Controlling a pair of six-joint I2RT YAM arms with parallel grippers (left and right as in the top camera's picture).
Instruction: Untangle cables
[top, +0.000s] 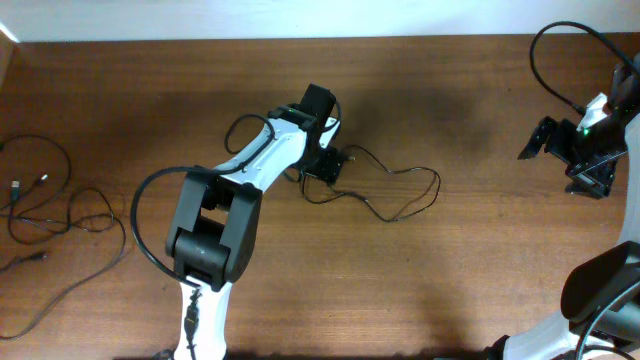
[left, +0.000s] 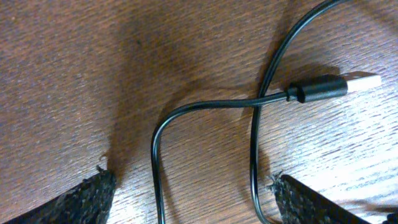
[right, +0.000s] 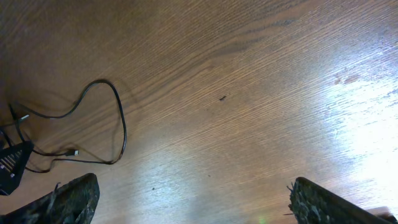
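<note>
A thin black cable (top: 400, 195) lies in loose loops in the middle of the table. My left gripper (top: 326, 163) is low over its left end, open. In the left wrist view the cable (left: 211, 106) crosses over itself next to its USB plug (left: 333, 84), and two of its strands run between my open fingers (left: 191, 185) without being gripped. My right gripper (top: 537, 143) is open and empty at the far right, away from the cable. In the right wrist view (right: 193, 190) the same cable (right: 119, 124) shows far off at the left.
More thin black cables (top: 55, 205) lie spread out at the table's left edge, with small plugs (top: 15, 186). A thick black arm cable (top: 545, 65) arcs over the back right corner. The table is brown wood (top: 480, 260).
</note>
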